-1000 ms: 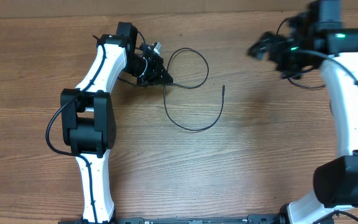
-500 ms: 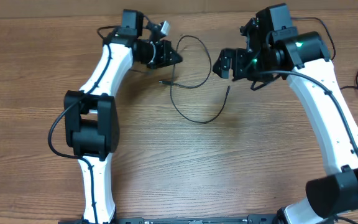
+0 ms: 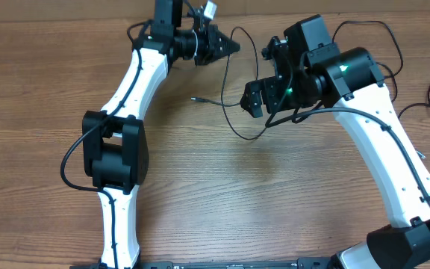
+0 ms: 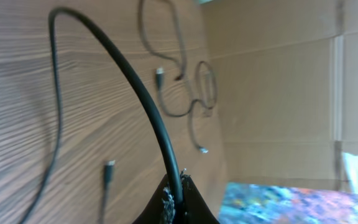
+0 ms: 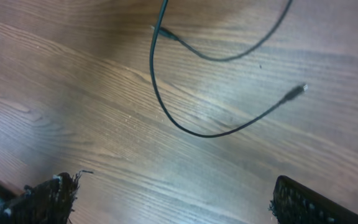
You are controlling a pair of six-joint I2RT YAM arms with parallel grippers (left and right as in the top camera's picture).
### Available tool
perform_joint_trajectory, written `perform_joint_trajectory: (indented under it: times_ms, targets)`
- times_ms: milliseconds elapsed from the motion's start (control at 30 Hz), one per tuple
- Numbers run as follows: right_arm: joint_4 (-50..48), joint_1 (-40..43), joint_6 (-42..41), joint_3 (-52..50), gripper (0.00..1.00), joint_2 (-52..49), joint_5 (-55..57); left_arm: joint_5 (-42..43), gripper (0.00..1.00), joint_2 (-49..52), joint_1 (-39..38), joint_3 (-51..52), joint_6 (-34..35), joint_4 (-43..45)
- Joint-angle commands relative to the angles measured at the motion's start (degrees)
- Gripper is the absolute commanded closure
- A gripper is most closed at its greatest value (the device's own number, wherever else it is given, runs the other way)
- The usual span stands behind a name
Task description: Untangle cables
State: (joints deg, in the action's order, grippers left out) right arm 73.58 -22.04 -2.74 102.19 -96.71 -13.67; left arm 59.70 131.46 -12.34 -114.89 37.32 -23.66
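While we look down from above at a brown wood-grain table (image 3: 200, 194), two white-and-black robot arms reach toward its far middle. At the top, the left claw (image 3: 230, 46) is pinched tight on a thin black cable (image 4: 132, 87). In the left wrist view we see that cord leave the closed fingertips, arch up and over, then drop to the table. From above, it sweeps in an open curve across the wood, passing under the right arm's wrist. The right claw (image 3: 263, 75) hovers over this curve with its two fingers spread wide and nothing between them. In the right wrist view its dark fingertips (image 5: 45, 199) sit at the lower corners, and the curved cord lies on the table beyond them, touching neither. One small plug (image 5: 299, 89) ends that curve, and a second small plug (image 3: 194, 98) lies just left of it; we cannot tell whether both belong to one cord. Farther off, in the left wrist view, more thin black cables (image 4: 204, 87) lie looped together near a tan cardboard wall (image 4: 278, 74), one ending in a silver tip (image 4: 202, 150).
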Motion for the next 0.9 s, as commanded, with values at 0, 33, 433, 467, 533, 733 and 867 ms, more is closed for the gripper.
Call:
perform_joint_trajectory:
  times_ms: [0, 33, 433, 467, 533, 733, 867]
  targets:
    - [-2.14, -0.85, 1.79, -1.03, 0.00, 0.96, 1.88, 5.77, 0.96, -2.69, 0.50, -5.31, 6.97, 0.42]
    - [-3.17, -1.07, 1.97, -1.73, 0.00, 0.94, 1.88, 6.69, 0.96, -2.69, 0.57, -6.47, 8.26, 0.44]
    - [-16.33, -2.99, 4.63, -8.26, 0.00, -0.15, -3.37, 11.87, 0.96, -2.69, 0.83, -12.50, 28.37, 4.17]
    - [-16.98, -3.10, 4.57, -8.26, 0.00, -0.39, -3.39, 12.20, 0.96, -2.69, 0.79, -12.50, 30.01, 5.20]
    - [-18.32, -3.19, 4.57, -8.26, 0.00, -1.09, -3.34, 13.20, 0.96, -2.69, 0.70, -12.50, 32.81, 7.65]
    - [-20.74, -3.19, 4.57, -8.28, 0.00, -3.72, -3.32, 17.44, 0.96, -2.69, 0.59, -12.50, 41.27, 16.57]
    - [-22.58, -3.19, 4.52, -8.28, 0.07, -5.90, -3.34, 19.50, 0.96, -2.69, 0.24, -12.50, 45.44, 21.94]
